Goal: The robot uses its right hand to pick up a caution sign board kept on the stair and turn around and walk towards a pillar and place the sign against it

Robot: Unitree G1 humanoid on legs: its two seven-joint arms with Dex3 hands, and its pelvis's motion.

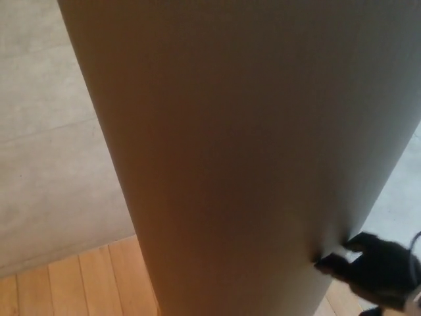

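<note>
1. Right hand [378, 270], bottom right corner of the head view: black, blurred. Two fingertips [327, 264] point left and meet the right edge of the big surface in front. The fingers look spread rather than curled, but whether they pinch that edge or only rest on it I cannot tell.
2. Left hand: not in view.
3. A broad, smooth, grey-brown surface [250, 151] fills most of the frame, tilted, narrowing toward the bottom edge. It could be the pillar seen from very close or the face of the caution sign board held up before the camera; I cannot tell which. No yellow, no lettering and no handle show, so the sign's place is not confirmed.
4. Lower left: light wood plank floor [72, 283], running under the big surface.
5. Beyond the planks, left: pale concrete face [46, 131] with faint horizontal seams. Right edge: a strip of lighter concrete floor [404, 191].
6. Step in hand, my judgement: the end of the task, at the pillar, either setting the sign down or letting go.
7. Next move calls for: checking that the sign leans steady before the right hand draws clear sideways, without dragging the edge along.
</note>
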